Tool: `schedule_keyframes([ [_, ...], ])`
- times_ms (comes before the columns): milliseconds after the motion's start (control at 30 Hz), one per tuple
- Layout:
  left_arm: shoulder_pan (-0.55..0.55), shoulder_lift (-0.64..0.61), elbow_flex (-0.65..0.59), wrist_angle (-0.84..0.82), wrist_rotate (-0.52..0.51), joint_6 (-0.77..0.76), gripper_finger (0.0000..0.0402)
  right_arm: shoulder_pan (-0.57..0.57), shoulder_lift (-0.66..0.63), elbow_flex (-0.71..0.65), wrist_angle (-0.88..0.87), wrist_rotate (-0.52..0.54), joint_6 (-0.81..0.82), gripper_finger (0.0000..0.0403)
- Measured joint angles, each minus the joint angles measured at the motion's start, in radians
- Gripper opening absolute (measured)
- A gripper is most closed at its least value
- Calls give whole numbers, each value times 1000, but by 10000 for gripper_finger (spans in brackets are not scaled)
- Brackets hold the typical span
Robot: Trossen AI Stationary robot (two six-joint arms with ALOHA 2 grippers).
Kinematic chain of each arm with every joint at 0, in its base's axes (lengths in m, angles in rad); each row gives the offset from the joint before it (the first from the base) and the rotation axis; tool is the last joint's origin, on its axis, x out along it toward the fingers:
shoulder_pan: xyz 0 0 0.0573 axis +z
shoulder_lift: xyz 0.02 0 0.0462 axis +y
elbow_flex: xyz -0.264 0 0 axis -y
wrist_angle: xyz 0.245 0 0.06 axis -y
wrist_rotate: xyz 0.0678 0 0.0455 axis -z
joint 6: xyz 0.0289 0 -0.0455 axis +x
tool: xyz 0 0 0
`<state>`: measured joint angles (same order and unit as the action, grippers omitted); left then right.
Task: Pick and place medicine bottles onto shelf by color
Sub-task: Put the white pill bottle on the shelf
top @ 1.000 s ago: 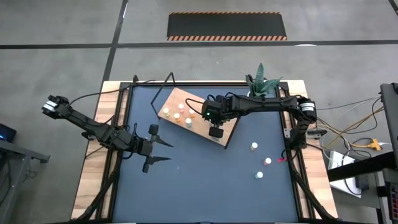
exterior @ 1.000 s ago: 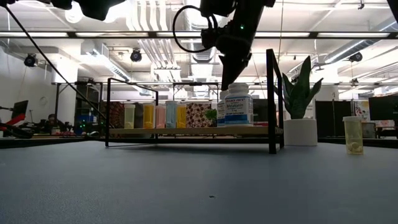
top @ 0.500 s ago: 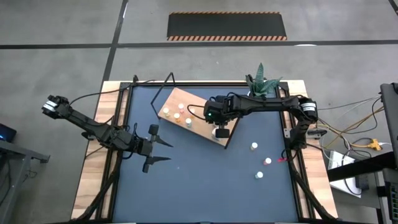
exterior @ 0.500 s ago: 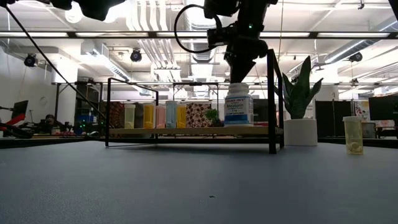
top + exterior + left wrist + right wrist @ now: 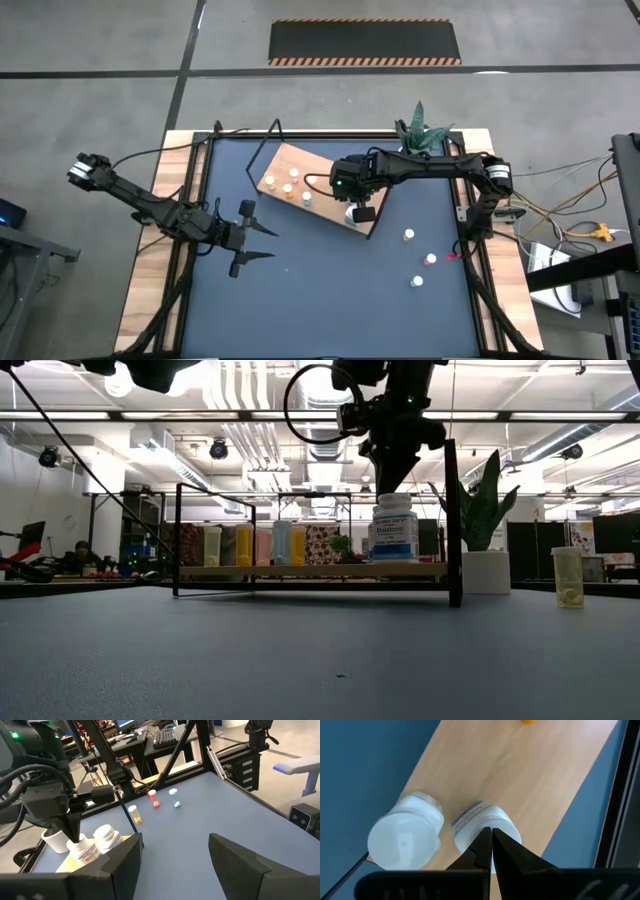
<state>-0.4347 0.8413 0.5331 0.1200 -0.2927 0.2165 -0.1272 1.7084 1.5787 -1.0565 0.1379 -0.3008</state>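
The right gripper hangs over the right end of the shelf, and its fingers are pressed together, holding nothing. In the right wrist view the closed tips point straight down at the cap of a big white medicine bottle; they seem to touch it or to be just above it, I cannot tell which. A second big white bottle stands just beside the first one, both upright on the wooden board.

In the low view the same gripper comes down from above onto the labelled white bottle, so the bottle lies directly under the claw with its long axis vertical. I judge this bottle is already placed, and the closed tips may only be nudging it.

The small bottles of orange, yellow and pink colour stand in a group on the left half of the shelf. Three small bottles are not yet placed; they stand on the dark blue tabletop, to the right of the shelf and nearer. The right arm is much closer to them than the left one, so I expect it will take them.

The left gripper waits well above the left side of the table with its fingers about half open and empty.
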Motion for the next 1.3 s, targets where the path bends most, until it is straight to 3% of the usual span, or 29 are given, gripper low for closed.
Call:
schedule_keyframes([
  [467, 1, 0, 0, 0, 0, 0, 212, -5, 1, 96, -17, 19, 86, 9],
  [933, 0, 0, 0, 0, 0, 0, 212, -26, 43, 90, -70, 20, 220, 9],
  [1300, 0, 0, 0, -2, 0, 0, 212, -26, 44, 89, -116, 18, 231, 9],
])
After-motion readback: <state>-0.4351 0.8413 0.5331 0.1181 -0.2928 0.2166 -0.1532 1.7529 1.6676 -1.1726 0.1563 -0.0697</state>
